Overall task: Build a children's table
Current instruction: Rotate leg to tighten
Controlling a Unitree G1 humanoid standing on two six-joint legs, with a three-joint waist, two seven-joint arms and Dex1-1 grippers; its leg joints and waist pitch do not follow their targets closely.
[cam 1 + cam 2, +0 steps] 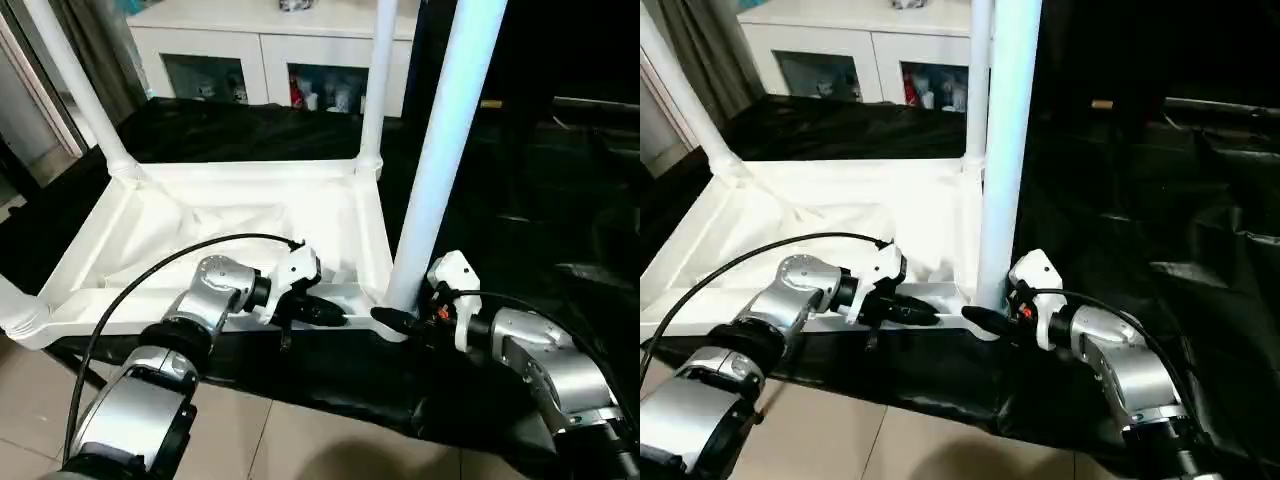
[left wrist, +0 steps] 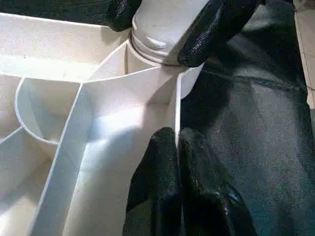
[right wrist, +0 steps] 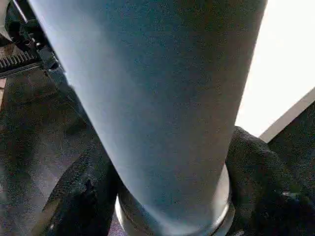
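Pinching the tabletop (image 1: 240, 215) rim, left jaws clenched; right jaws clasp the near-corner leg (image 1: 440, 140).

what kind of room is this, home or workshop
Probably a lived-in room set up for assembly, not a workshop: a white glass-door cabinet holding small items, curtains, tiled floor, and black sheeting under the upturned table.
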